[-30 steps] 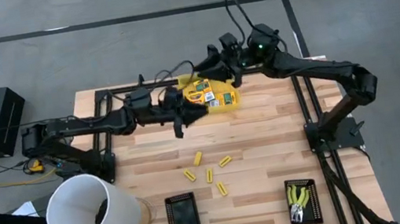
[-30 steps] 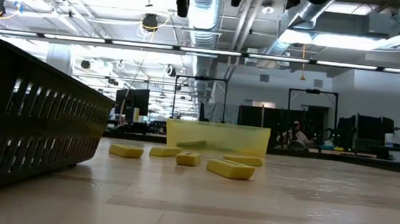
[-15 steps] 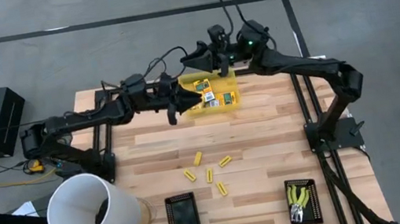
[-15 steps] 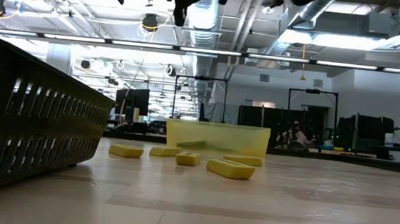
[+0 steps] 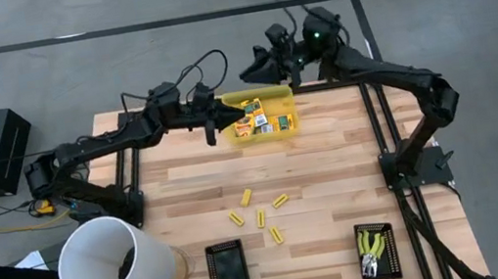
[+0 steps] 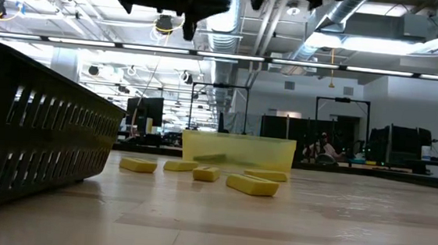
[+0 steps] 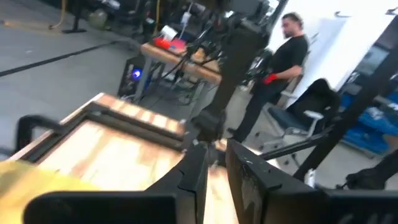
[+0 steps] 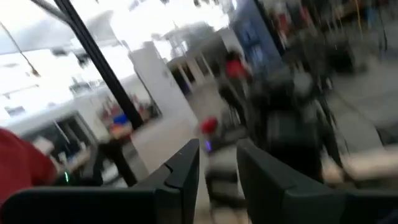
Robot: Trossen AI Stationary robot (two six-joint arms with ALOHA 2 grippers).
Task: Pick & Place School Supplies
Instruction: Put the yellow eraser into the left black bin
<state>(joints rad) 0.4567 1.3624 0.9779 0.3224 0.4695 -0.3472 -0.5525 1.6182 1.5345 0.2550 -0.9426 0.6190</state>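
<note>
Boxes [image 5: 259,118] lie in the yellow bin [image 5: 280,93] at the far middle of the table [image 5: 334,176]. Five sticks [image 5: 261,218] lie scattered nearer, mid-table; the two tools [image 5: 374,243] sit in the near right tray [image 5: 364,269]. Left gripper [image 5: 224,125] hangs raised just left of the bin, fingers [image 7: 199,171] narrowly parted, holding nothing. Right gripper [image 5: 253,69] is raised beyond the bin's far edge, fingers [image 8: 186,165] parted and empty.
</note>
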